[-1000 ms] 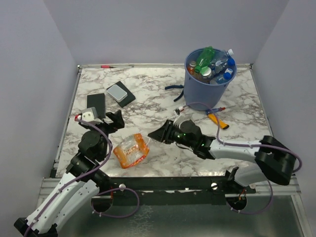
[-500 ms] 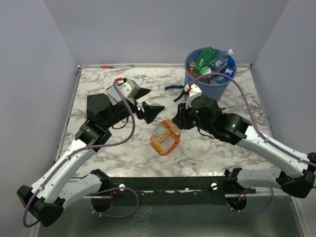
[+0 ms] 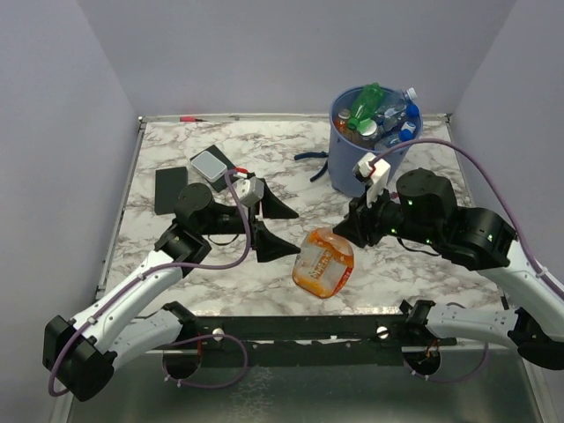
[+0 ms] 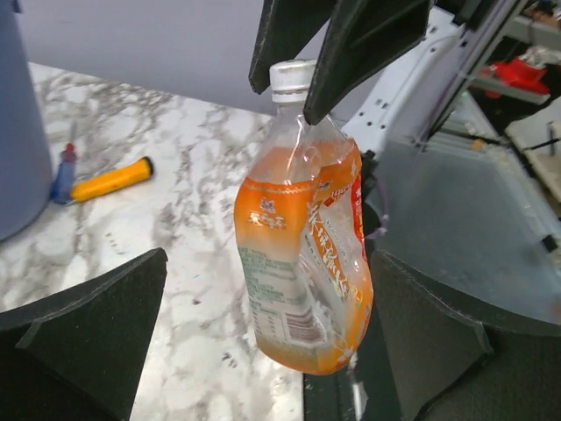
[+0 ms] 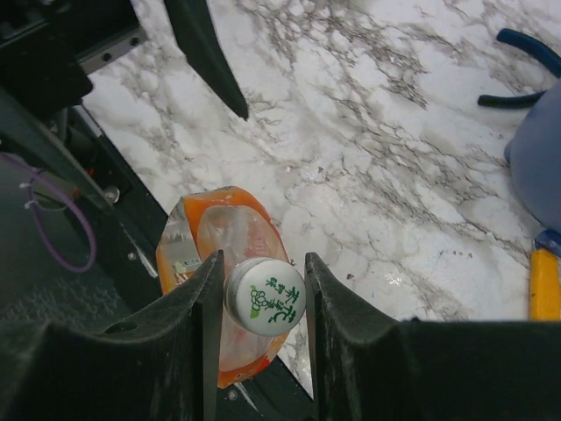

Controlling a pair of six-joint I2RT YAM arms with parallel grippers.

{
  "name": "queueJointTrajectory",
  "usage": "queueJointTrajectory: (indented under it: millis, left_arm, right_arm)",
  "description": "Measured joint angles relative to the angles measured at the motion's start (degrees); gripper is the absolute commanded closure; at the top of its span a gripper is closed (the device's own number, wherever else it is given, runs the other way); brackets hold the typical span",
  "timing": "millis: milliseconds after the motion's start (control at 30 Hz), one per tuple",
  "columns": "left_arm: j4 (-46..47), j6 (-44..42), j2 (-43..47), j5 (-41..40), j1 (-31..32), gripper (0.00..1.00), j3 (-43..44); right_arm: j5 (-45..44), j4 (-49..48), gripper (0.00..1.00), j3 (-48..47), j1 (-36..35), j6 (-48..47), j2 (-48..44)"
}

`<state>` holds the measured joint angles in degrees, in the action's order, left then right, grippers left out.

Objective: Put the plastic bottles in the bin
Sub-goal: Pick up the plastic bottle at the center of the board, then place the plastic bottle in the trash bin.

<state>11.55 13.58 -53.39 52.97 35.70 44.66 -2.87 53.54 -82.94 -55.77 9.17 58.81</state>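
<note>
An orange-labelled plastic bottle with a white cap hangs upright over the front part of the table. My right gripper is shut on its cap from above. My left gripper is wide open and points at the bottle from the left. Its fingers frame the bottle without touching it. The blue bin stands at the back right, piled with several bottles up to its rim.
A flat black slab and a grey-topped box lie at the back left. Blue-handled pliers lie left of the bin. A yellow-handled tool lies near the bin's foot. A red pen rests at the back edge.
The bottle lay on the front left of the table; my right gripper lifted it by the cap and carried it rightward. My left arm swung to the centre, open gripper toward the bottle.
</note>
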Motion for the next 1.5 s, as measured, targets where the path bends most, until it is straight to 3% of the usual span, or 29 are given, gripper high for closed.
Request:
queueJointTrajectory:
  millis: [200, 367, 700, 933, 1100, 1267, 1333, 1367, 1467, 1500]
  left_arm:
    - [11.5, 11.9, -3.3, 3.6, 2.1, 0.01, -2.4]
    - [15.6, 16.1, -4.4, 4.6, 6.2, 0.01, -2.4]
    - [17.1, 17.7, -6.4, 4.3, 7.8, 0.01, -5.5]
    - [13.7, 13.9, -4.0, -1.4, 7.9, 0.01, -5.5]
    - [13.6, 13.3, -4.9, -1.2, 7.9, 0.18, -5.5]
    - [13.6, 13.7, -6.6, -0.7, 7.9, 0.51, -5.5]
    - [13.7, 14.0, -6.6, -0.7, 7.9, 0.59, -5.5]
    - [13.6, 14.0, -6.5, -0.6, 7.9, 0.61, -5.5]
    - [13.6, 14.0, -6.2, -0.6, 8.0, 0.67, -5.5]
    - [13.7, 14.1, -6.0, -0.8, 8.1, 0.69, -5.5]
  right_arm:
    - [5.9, -2.8, 1.00, 1.6, 0.0, -3.3, -2.4]
    - [8.2, -5.2, 1.00, 2.2, 0.0, -5.2, -1.4]
    - [10.1, -7.2, 1.00, -0.2, 0.0, -9.3, 2.3]
    - [10.1, -8.3, 1.00, -1.0, 0.0, -10.3, 2.3]
    - [10.3, -11.5, 1.00, -0.3, 0.0, -10.4, 0.3]
    - [11.4, -15.1, 1.00, 0.1, 0.0, -10.4, -0.4]
    - [11.6, -16.0, 0.99, 0.4, 0.0, -10.6, 0.0]
    - [11.6, -16.4, 0.91, 0.5, 0.0, -10.6, 0.2]
    - [11.5, -16.7, 0.38, 0.5, 0.1, -10.1, 0.4]
    - [11.5, -16.7, 0.26, 0.5, 0.1, -9.5, 0.4]
